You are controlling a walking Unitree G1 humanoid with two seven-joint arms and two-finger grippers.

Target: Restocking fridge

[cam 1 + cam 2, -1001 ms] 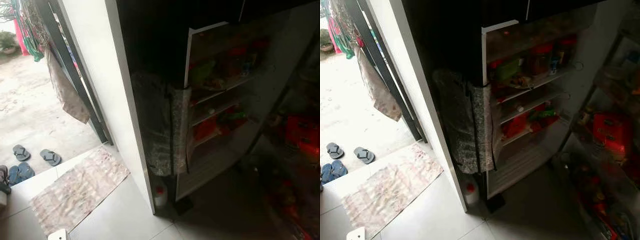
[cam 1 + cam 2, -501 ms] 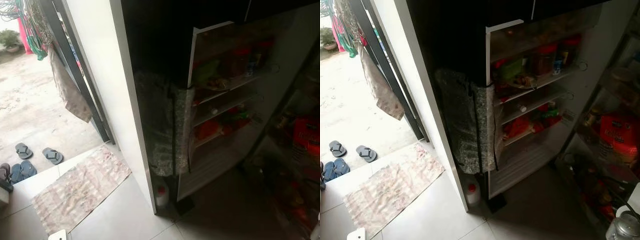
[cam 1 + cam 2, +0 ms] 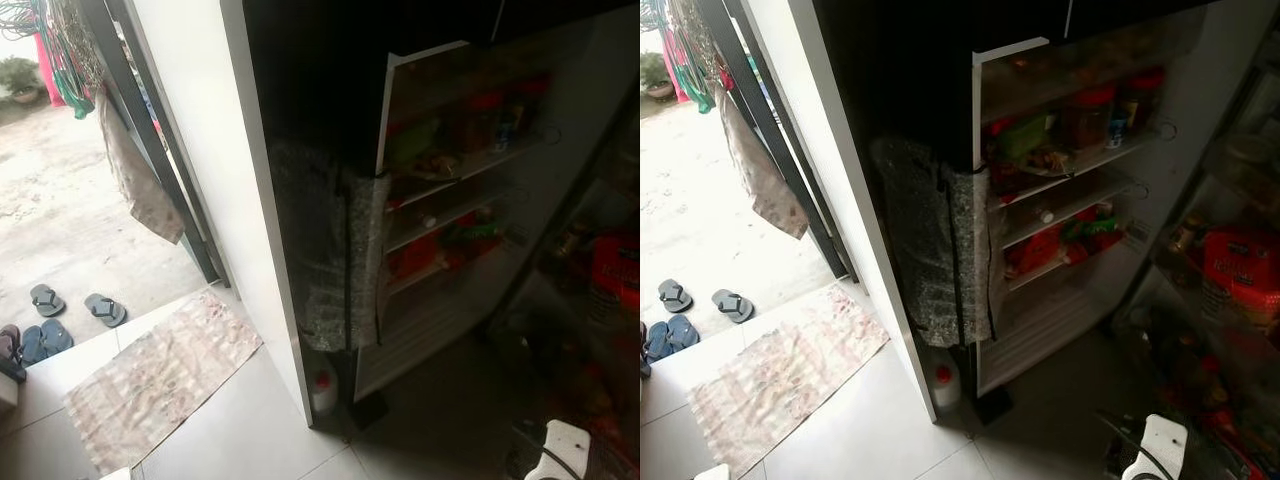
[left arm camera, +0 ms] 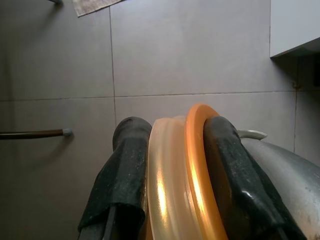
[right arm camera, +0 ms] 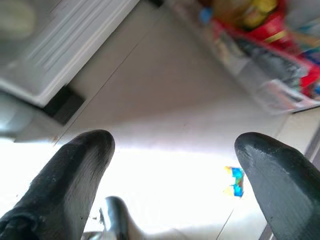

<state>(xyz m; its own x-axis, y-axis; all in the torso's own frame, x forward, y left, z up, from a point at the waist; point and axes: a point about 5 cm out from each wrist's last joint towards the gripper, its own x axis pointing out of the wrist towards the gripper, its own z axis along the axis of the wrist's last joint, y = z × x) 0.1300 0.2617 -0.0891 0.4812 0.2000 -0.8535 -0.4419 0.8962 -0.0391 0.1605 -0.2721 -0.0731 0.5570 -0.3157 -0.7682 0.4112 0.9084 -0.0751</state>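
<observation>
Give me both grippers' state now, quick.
Left gripper: shut on an orange-and-clear plastic rim.
Right gripper: open, holding nothing, above the floor.

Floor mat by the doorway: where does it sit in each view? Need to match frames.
Left eye view: floor mat lies lower left, on the tiles inside the doorway.
Right eye view: lower left again.
Left wrist view: one corner at the frame edge, beyond the left tool, which is shut on an orange-rimmed item.
Shared landmark, both eye views: red-capped white jug at the fridge foot.
</observation>
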